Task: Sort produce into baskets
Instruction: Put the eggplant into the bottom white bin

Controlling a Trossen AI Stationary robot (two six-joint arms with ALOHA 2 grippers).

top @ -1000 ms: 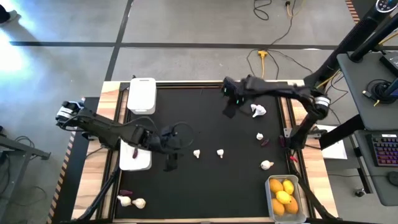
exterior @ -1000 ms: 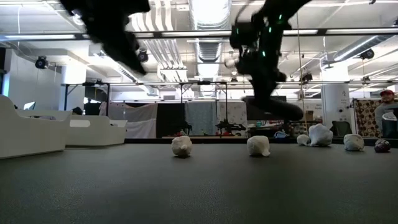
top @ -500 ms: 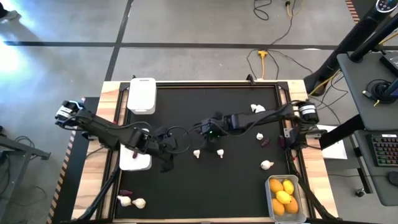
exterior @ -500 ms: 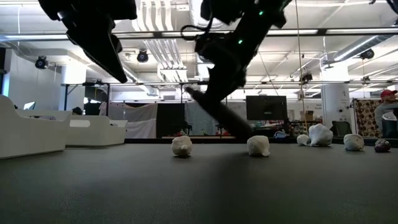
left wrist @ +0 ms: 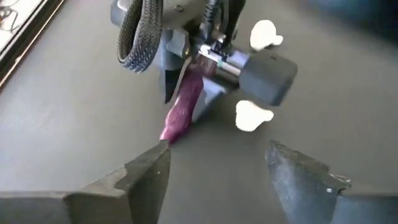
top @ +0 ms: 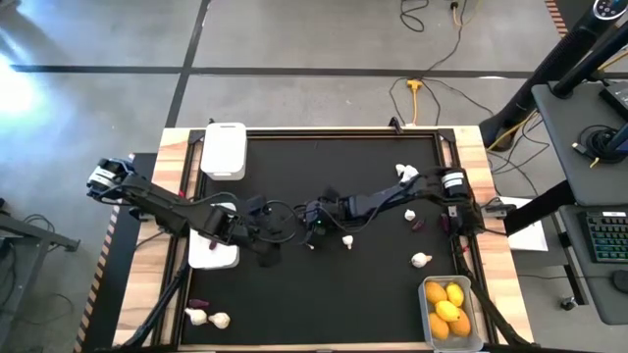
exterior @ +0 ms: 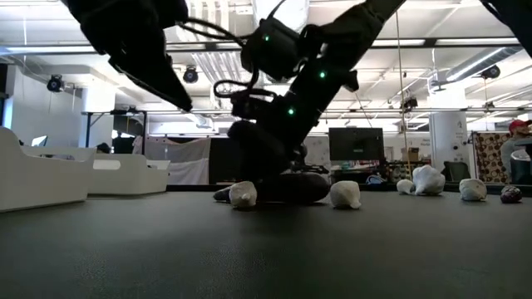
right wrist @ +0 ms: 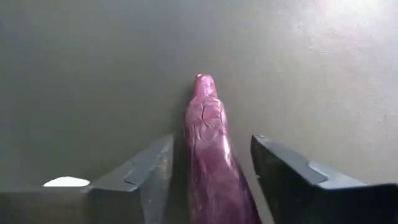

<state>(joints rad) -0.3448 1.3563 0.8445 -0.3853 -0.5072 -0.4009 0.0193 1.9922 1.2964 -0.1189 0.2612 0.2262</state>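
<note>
High view set overhead, straight down, whole table (top: 294, 147) covered. Low view level at mat height, facing room. Wrist views close; purple eggplant piece (right wrist: 211, 149) shared by both.

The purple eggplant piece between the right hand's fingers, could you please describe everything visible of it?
The purple eggplant piece is long, glossy and plastic-looking, magenta-purple with a wrinkled skin, tapering to a rounded tip. It lies between the fingers of the right hand, which stand apart on either side with gaps showing. In the left wrist view it slants down from that hand toward the dark mat. Its tip appears to meet the mat.
</note>
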